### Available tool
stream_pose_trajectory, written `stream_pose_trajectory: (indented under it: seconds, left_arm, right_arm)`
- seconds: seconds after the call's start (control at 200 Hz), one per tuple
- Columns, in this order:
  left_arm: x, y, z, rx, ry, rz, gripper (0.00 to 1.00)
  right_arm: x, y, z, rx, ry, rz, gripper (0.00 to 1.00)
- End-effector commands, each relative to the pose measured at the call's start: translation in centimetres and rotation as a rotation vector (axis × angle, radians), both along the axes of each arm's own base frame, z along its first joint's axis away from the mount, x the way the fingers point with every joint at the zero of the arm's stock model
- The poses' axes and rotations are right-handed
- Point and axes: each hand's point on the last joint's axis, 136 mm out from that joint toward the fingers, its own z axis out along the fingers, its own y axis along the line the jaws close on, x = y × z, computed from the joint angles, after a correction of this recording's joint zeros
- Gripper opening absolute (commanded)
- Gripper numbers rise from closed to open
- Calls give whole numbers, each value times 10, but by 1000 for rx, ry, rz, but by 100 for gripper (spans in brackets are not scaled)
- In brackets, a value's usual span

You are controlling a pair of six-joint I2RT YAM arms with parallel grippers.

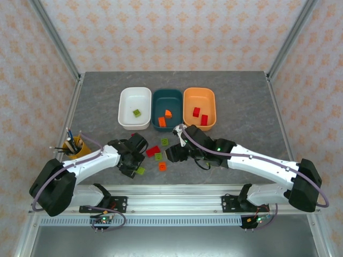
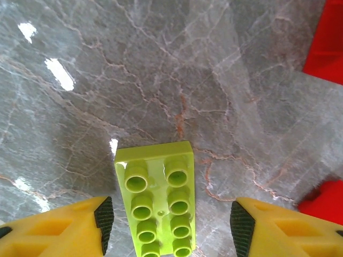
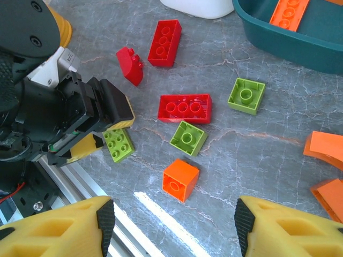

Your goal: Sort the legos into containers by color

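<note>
1. The grey marbled tabletop (image 1: 241, 107) carries everything. The sort looks to be partly done, with several legos loose near the arms.
2. Three containers stand in a row at the far side.
   - The white tub (image 1: 134, 90) holds one lime piece (image 1: 137, 112).
   - The teal tub (image 1: 167, 92) holds orange pieces (image 1: 162, 122).
   - The orange tub (image 1: 199, 90) holds red ones (image 1: 196, 111).
   - Judging by this, lime goes to white, orange to teal and red to orange.
3. The left tool (image 2: 171, 222) hangs low with its fingers apart. They straddle the lime brick and a gap shows on each side, so nothing is clamped yet.
4. The right tool (image 3: 171, 219) is also spread and empty. It hovers above the loose pile, behind and to the right of the orange cube (image 3: 180, 180).
5. The lime brick (image 2: 158, 198) lies flat on the tabletop, studs up, lengthwise between the left fingers. The step in hand seems to be grasping it. The next move calls for closing squarely on its long sides, lifting, then carrying it to the white tub.
6. Other loose pieces are a red brick (image 3: 184, 108), a second red brick (image 3: 164, 36), a red sloped piece and two lime squares (image 3: 246, 96) (image 3: 188, 137).
</note>
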Motion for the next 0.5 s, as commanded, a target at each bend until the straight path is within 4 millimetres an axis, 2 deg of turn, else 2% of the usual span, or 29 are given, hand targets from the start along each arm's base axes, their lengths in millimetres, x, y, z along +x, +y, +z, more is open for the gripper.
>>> stream_pose_trajectory:
  seconds: [0.0, 0.26, 0.495]
  left_arm:
    - [-3, 3, -10, 20, 5, 32, 57]
    - [0, 3, -23, 37, 1, 25, 44]
    - [9, 4, -26, 58, -31, -1, 29]
  right_arm:
    - [2, -4, 0, 1, -19, -30, 62]
    - [3, -4, -1, 1, -8, -41, 62]
    - [2, -5, -2, 3, 2, -49, 62]
